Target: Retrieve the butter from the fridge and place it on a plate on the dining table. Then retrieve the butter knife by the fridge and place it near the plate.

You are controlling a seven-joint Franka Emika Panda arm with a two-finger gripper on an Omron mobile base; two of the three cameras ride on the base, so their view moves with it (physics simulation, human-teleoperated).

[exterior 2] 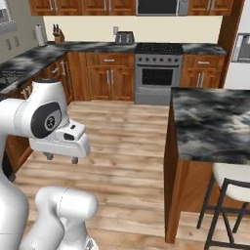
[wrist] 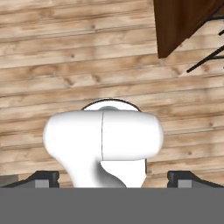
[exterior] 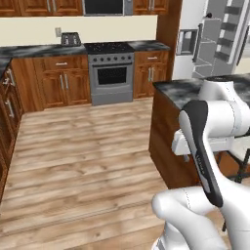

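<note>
One fridge door stands swung open at the far right of the left base view, shelves showing, while we sit back on the wooden floor (exterior: 83,151) with the arm folded close to the base. Going left to right: the wooden cabinets (exterior: 63,83) and the stove (exterior: 111,73) line the far wall, then the dark marbled bench (exterior: 195,90) with its reddish base cuts in ahead of us, and beyond it stands the fridge (exterior: 219,36). The butter is too small or too hidden for us to make out; we judge it to lie somewhere on those shelves. No plate is visible on the stretch of marbled top in the right base view. Our fingers (wrist: 47,178) are spread wide and carry nothing, their tips pointing down at the floorboards.

The step in hand, as we read it, is the approach. Done well, it means driving round the bench corner and the stool (exterior 2: 229,195), squaring up to the open compartment, and raising the hand only once the shelves are near.
</note>
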